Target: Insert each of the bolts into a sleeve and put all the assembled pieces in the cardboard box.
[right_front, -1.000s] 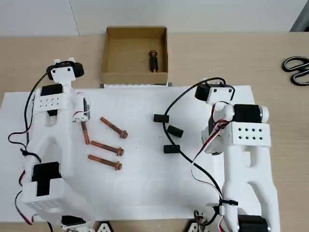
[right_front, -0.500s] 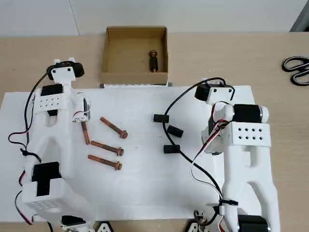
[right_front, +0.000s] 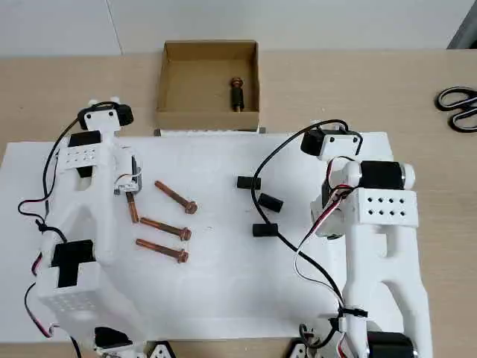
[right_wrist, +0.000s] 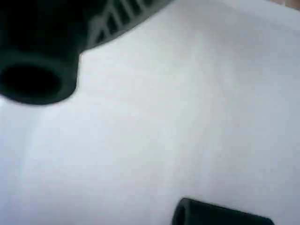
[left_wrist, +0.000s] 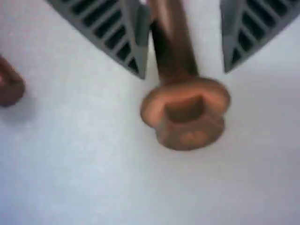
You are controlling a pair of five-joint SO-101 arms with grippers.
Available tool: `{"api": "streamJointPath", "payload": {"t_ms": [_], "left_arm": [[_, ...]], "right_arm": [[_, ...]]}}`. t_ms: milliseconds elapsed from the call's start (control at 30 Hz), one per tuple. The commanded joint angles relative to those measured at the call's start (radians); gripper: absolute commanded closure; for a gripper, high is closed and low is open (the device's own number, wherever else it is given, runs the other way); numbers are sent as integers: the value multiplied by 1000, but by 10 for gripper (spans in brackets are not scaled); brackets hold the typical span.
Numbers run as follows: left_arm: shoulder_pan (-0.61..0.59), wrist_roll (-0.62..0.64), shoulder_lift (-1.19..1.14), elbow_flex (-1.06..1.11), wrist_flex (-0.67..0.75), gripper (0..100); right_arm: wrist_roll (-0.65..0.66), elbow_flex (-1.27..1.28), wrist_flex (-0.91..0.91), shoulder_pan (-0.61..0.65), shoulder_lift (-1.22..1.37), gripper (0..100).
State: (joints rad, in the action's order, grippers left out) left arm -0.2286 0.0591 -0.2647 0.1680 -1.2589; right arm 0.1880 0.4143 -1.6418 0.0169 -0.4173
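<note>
On the left of the white mat, the left pincer stands with jaws apart astride a copper bolt, its shank running lengthwise between them, head poking out. The black sleeves lie well apart, nearer the right arm.

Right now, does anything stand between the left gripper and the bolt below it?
Nothing visible does. The left gripper is open around the bolt, one finger against its shaft, the other slightly apart.
</note>
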Motion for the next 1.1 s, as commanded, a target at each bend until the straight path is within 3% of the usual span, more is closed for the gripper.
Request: {"api": "streamJointPath", "payload": {"t_ms": [0, 400, 633, 1067], "left_arm": [[-3, -8, 6, -35, 32, 896], [-2, -8, -127, -50, 40, 994], [0, -6, -126, -88, -6, 995], [26, 77, 232, -289, -351, 995]], "right_arm": [[-3, -3, 12, -2, -28, 995], [-3, -3, 12, -2, -28, 995], [-3, -5, 12, -2, -35, 995], [-11, -44, -84, 77, -174, 995]]}}
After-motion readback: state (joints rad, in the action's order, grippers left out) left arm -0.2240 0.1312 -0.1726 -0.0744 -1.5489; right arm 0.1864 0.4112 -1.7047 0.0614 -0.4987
